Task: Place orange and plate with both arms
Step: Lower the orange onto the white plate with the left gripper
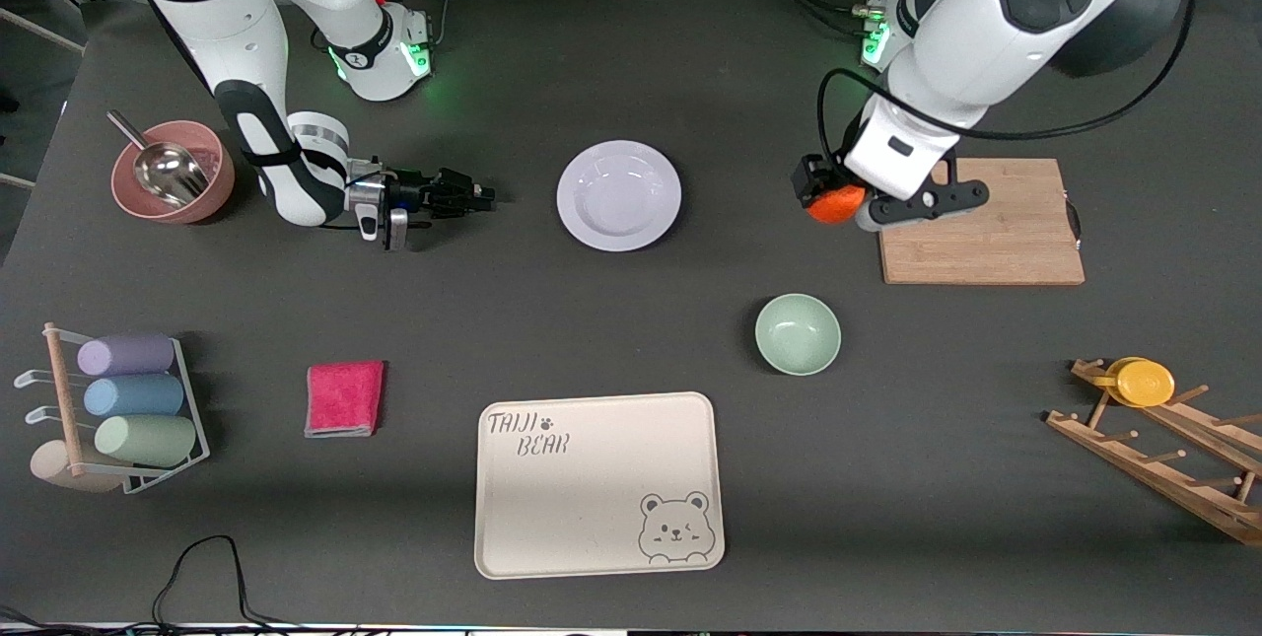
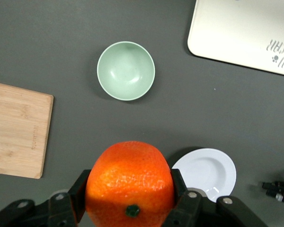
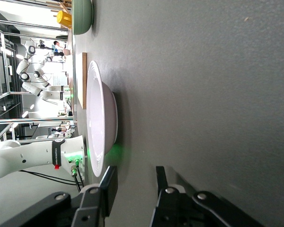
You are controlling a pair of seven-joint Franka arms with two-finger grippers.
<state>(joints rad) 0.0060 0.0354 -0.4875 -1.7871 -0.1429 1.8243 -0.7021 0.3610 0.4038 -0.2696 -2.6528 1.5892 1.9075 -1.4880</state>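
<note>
Reaching low along the table from its base, the right gripper (image 1: 473, 196) lies just above the dark surface, aimed at the plate (image 1: 619, 195) with a gap left between them. Its fingers (image 3: 109, 187) stand partly apart and hold nothing; the right wrist view looks edge-on at the plate's rim (image 3: 95, 113), off to the left of the opening between the jaws.

That plate sits flat near the middle of the table, farther from the front camera than the cream bear tray (image 1: 598, 484). It looks rigid, smooth and probably slick, and shallow enough that only its wide rim offers a hold. I judge a pinch across the rim edge, one finger over and one under, to be the way in (a hard glossy rim may slide or tip under a sideways push, so the approach should be slow).

Next along, the left gripper (image 1: 833, 202) hangs over the bare table beside the edge of the wooden cutting board (image 1: 982, 222), clamped on the orange (image 1: 834, 205). The left wrist view shows the orange (image 2: 129, 183) squeezed across its widest part, stem end up. It should be firm with slight give, and its dimpled skin grips well. The mint-green bowl (image 1: 798, 333) sits nearer the front camera.
</note>
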